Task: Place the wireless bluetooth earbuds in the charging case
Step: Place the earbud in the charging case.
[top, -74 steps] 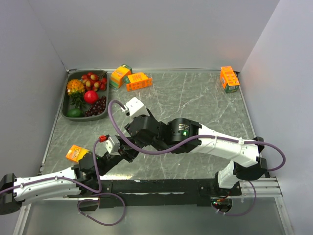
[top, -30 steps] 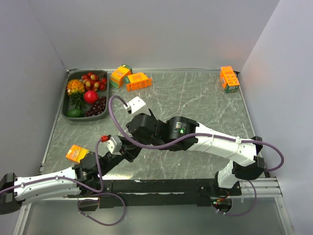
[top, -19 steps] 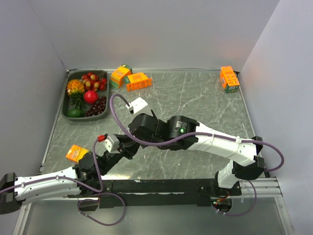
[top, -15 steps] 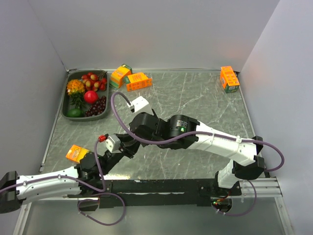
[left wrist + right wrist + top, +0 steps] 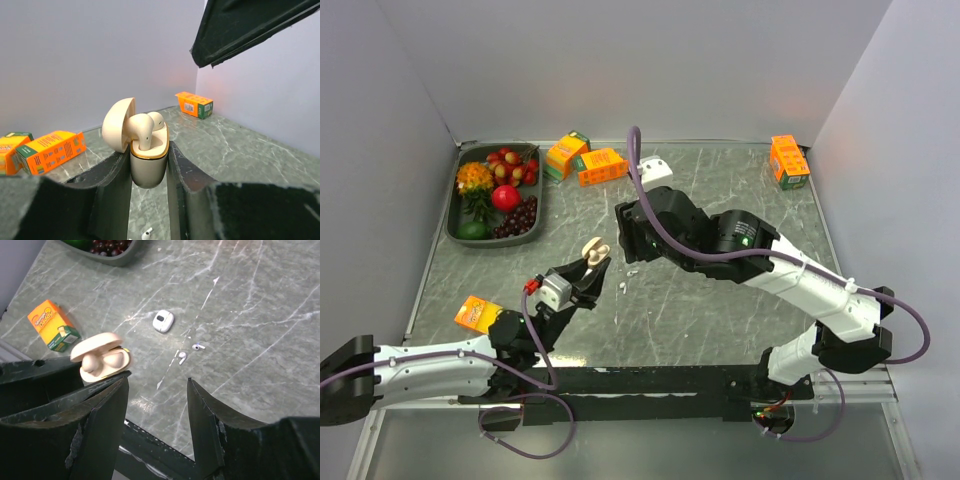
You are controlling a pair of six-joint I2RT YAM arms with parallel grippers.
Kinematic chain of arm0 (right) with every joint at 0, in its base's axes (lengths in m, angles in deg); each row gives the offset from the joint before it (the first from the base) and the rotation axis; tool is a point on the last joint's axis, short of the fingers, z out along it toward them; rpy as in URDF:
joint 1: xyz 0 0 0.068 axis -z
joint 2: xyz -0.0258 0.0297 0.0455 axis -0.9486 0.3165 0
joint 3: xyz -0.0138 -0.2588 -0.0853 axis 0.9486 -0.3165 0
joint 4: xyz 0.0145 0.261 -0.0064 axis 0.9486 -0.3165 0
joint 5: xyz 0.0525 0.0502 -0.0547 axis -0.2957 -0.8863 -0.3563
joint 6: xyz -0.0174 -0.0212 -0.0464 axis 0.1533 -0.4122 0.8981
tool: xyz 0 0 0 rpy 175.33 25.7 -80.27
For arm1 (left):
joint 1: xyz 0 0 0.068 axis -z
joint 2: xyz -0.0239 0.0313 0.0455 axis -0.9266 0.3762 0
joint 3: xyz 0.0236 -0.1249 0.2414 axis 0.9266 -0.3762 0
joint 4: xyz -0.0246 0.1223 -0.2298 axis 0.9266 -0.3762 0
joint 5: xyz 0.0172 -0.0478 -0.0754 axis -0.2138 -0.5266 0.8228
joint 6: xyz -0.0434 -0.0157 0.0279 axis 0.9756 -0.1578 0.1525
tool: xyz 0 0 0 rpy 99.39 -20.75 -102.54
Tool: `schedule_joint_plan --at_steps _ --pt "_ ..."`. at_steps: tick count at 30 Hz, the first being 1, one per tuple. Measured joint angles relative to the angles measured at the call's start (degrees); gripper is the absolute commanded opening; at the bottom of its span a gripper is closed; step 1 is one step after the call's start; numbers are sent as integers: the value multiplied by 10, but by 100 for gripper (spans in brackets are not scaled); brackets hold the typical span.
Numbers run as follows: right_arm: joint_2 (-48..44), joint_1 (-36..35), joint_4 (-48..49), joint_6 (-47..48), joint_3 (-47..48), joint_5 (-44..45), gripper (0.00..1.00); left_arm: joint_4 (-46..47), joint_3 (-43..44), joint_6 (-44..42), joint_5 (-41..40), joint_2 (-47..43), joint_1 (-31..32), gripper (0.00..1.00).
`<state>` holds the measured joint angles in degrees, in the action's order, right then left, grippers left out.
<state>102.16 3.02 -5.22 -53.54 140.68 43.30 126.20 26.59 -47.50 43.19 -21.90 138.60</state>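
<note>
Left jaws grip open charging case [image 5: 148, 167]; white earbuds [image 5: 182, 358] on table [image 5: 250, 315]

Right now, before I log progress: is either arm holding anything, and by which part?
The left fingers clamp the open case by its lower body; the right fingers hold nothing.

— Cases?
— Two: one beige case [image 5: 148, 159], one small white case [image 5: 163, 321].
— Earbuds?
— Two white earbuds [image 5: 182, 357] [image 5: 198, 346], two beige earbuds [image 5: 142, 131] [image 5: 156, 119].
— The rest?
— Four orange boxes [image 5: 565, 153] [image 5: 603, 165] [image 5: 788, 160] [image 5: 477, 313], three far, one near left. One fruit tray [image 5: 451, 212], far left.
</note>
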Motion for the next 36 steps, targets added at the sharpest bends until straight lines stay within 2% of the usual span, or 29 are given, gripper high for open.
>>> schedule_joint_plan --at_steps 21,36 --pt "85 -5 0 37 91 -59 58 -2 9 -17 9 -1 0 1" --pt "99 -6 0 44 85 -60 58 -15 14 -16 14 -3 0 1"
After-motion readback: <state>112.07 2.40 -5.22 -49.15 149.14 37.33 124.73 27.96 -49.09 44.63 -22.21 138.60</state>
